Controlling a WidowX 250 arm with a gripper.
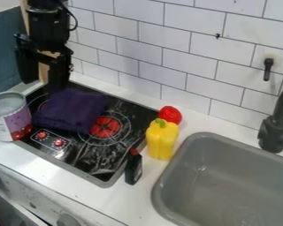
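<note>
Up at the top left, over the back corner of the black stovetop, hangs the black gripper, its two fingers parted, a pale wooden strip visible in the gap, and nothing gripped between them! Right by it, on the left part of the stovetop, sits the folded dark purple cloth, the nearest thing to those fingertips, though whether they touch it I can't tell from here. Over to the cloth's left, a metal can with a purple and red label stands upright at the stovetop's edge. Bright red rings mark the burner just right of the cloth, and two red-marked knobs show down in front. Across on the white counter, between stovetop and sink, a yellow bell pepper stands tall, green stem up, a round red item just behind it. Down by the stovetop's right edge there's a small dark bottle with a red cap, and the black faucet rises at the far right, before the white tiled wall
</note>
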